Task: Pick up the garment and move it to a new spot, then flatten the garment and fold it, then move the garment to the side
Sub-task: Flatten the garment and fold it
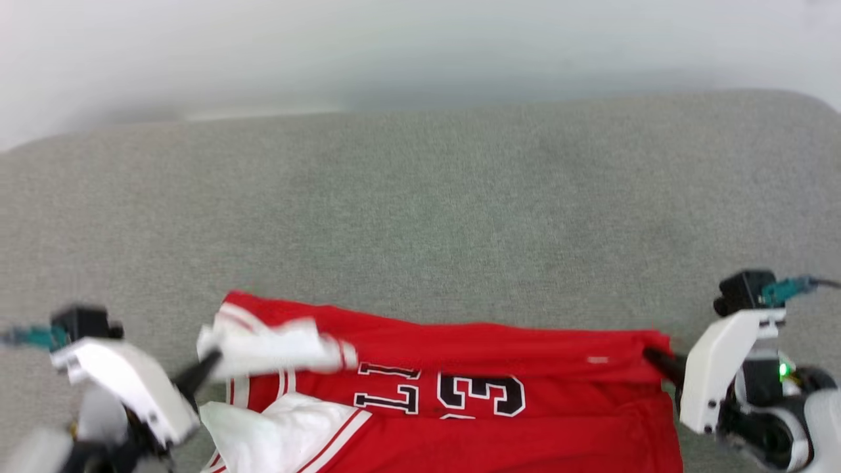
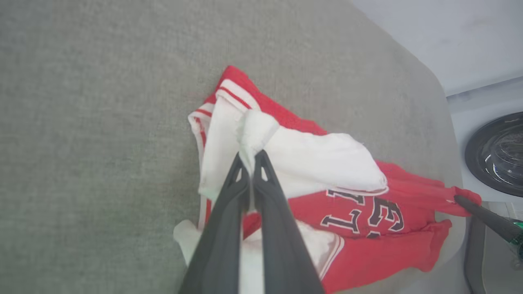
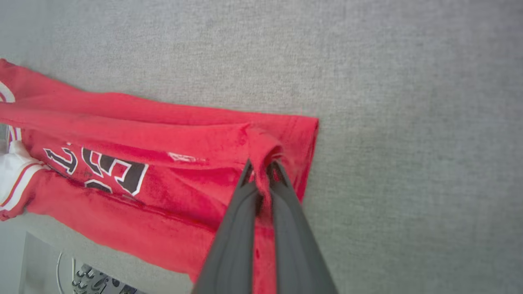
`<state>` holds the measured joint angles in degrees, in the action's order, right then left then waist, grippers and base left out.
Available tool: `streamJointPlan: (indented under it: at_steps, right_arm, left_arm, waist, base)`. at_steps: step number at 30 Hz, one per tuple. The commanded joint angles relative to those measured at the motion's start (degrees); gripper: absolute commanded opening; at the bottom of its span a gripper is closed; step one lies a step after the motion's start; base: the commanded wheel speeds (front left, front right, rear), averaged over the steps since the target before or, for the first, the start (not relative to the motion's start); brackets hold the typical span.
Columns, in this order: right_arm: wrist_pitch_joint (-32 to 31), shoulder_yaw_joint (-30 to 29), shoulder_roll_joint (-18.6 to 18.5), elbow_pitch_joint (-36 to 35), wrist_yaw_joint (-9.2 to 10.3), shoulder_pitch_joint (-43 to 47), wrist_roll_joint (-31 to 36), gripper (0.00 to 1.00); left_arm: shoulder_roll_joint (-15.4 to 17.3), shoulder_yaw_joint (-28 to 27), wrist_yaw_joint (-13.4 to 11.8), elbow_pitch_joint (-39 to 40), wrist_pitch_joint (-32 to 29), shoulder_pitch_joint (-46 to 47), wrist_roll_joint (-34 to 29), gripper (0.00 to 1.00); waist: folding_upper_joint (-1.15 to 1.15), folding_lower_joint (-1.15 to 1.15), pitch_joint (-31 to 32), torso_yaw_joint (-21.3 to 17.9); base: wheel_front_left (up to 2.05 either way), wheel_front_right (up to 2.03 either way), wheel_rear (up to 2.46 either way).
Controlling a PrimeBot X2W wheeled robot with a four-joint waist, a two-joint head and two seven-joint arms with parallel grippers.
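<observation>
Two grips: garment (image 1: pixel 525 355) between left claw (image 1: pixel 213 359) (sleeve), right claw (image 1: pixel 652 356).

A grey, woven-cloth tabletop (image 1: pixel 420 197) spreads across the scene, its weave even and its far corners rounded. Beyond its far edge lies a pale, whitish surface (image 1: pixel 420 46), too blurred to tell wall from floor. The light is soft and even. In the left wrist view, past a rounded corner, a round dark object with a glossy, glass-like face (image 2: pixel 496 155) sits in a white surround. In the right wrist view, pale floor (image 3: pixel 12 261) shows beside the tabletop's edge, with a small tangle of thin wires (image 3: pixel 83 279).
</observation>
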<state>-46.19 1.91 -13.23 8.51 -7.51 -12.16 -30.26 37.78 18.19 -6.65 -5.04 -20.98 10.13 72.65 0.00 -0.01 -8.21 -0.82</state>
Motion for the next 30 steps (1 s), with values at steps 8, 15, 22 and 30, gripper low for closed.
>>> streamJointPlan:
  at_steps: [8, 15, 22, 30]
  right_arm:
    - [4.44, -2.57, 3.28, 2.98, 0.03, 8.32, -0.52, 0.92]
    - [8.95, -2.44, 4.28, 1.82, 0.03, 12.28, -0.66, 1.00]
    - [9.99, -4.05, 4.66, -6.47, 0.03, 14.06, -0.16, 1.00]
    - [3.54, -8.68, 3.33, -14.57, 0.03, 14.15, 2.54, 1.00]
  left_arm:
    - [-3.60, 0.96, -1.66, 1.00, 3.47, -13.13, 2.44, 0.31]
    - [-6.33, 0.28, 0.06, -0.13, 10.58, -13.90, -0.38, 1.00]
    - [-5.56, -1.76, -1.66, 2.97, 21.28, -11.49, -8.67, 1.00]
    - [-5.61, -0.81, -7.44, 7.93, 30.33, -9.60, -19.62, 1.00]
  waist:
    - [0.00, 0.01, 2.61, 0.15]
    - [0.00, 0.01, 3.39, -0.45]
    - [0.00, 0.01, 4.65, -1.42]
    - [0.00, 0.01, 5.74, -1.38]
  base:
    - [0.00, 0.00, 0.00]
    - [0.00, 0.00, 0.00]
    - [0.00, 0.00, 0.00]
    - [0.00, 0.00, 0.00]
